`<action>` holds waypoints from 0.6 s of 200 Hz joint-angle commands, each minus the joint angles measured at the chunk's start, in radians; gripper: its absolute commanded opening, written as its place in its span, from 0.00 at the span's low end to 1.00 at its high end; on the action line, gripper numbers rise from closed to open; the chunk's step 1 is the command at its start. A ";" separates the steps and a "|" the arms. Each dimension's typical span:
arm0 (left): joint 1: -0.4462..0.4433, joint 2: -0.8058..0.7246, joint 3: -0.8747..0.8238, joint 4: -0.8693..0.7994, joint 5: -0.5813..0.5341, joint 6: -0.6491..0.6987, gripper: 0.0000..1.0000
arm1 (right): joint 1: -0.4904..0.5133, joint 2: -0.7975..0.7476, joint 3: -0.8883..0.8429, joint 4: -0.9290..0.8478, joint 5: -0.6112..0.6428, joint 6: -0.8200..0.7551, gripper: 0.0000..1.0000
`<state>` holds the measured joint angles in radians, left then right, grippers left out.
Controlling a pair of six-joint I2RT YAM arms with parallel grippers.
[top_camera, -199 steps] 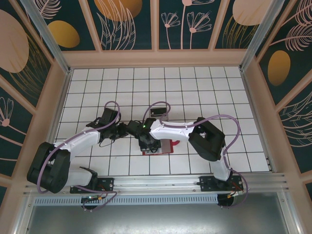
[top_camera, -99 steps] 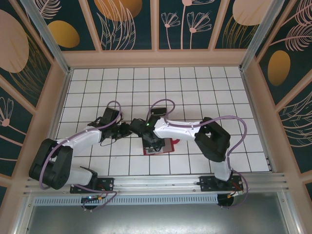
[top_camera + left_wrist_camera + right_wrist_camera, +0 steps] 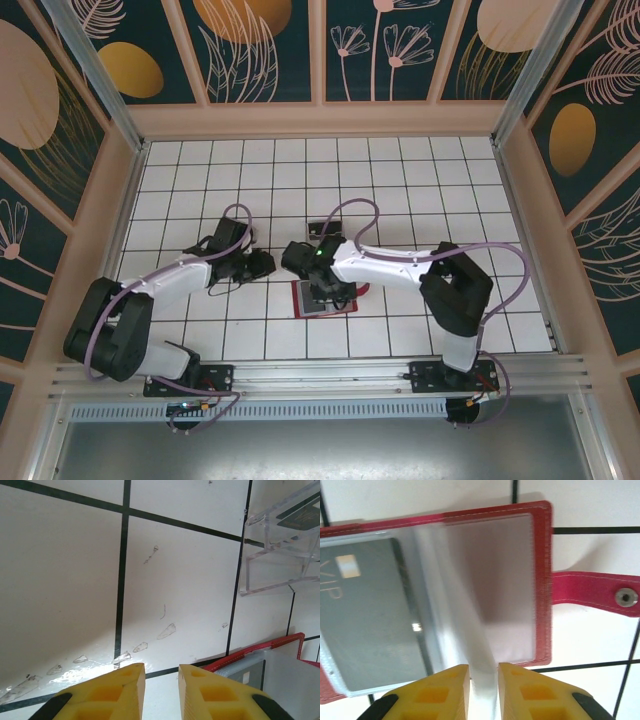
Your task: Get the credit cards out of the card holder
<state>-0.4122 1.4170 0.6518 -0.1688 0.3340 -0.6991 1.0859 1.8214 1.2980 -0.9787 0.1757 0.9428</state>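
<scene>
The red card holder (image 3: 542,580) lies open on the white tiles, its snap tab (image 3: 595,592) sticking out to the right. A grey credit card (image 3: 370,615) marked VIP sits in its left plastic sleeve. My right gripper (image 3: 483,672) hangs over the holder (image 3: 302,300), and a pale plastic sleeve (image 3: 465,620) stands up between its jaws, touching both. My left gripper (image 3: 161,672) hovers just left of the holder's red edge (image 3: 270,647), nearly shut with a narrow gap and nothing in it. From above, the left gripper (image 3: 266,264) and the right gripper (image 3: 328,290) are about one tile apart.
A transparent plastic box (image 3: 280,545) with a dark card on it stands on the tiles just behind the holder, and the top view has it (image 3: 325,229) behind the right wrist. Wooden walls fence the table at the back and both sides.
My right gripper has slid to the right across the open holder, with the raised sleeve between its jaws. The left gripper has stayed beside the holder's left edge.
</scene>
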 commanded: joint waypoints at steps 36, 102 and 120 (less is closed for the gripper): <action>-0.048 0.050 0.072 -0.032 0.016 0.018 0.26 | -0.049 -0.087 -0.129 -0.030 0.068 0.052 0.26; -0.131 0.084 0.100 -0.038 0.005 -0.005 0.26 | -0.090 -0.141 -0.155 0.048 0.026 -0.015 0.26; -0.152 0.083 0.096 -0.036 0.004 -0.019 0.26 | -0.119 -0.172 -0.188 0.154 -0.053 -0.057 0.25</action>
<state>-0.5385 1.4879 0.7307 -0.1875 0.3359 -0.7006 1.0027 1.7126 1.1461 -0.9432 0.1867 0.9337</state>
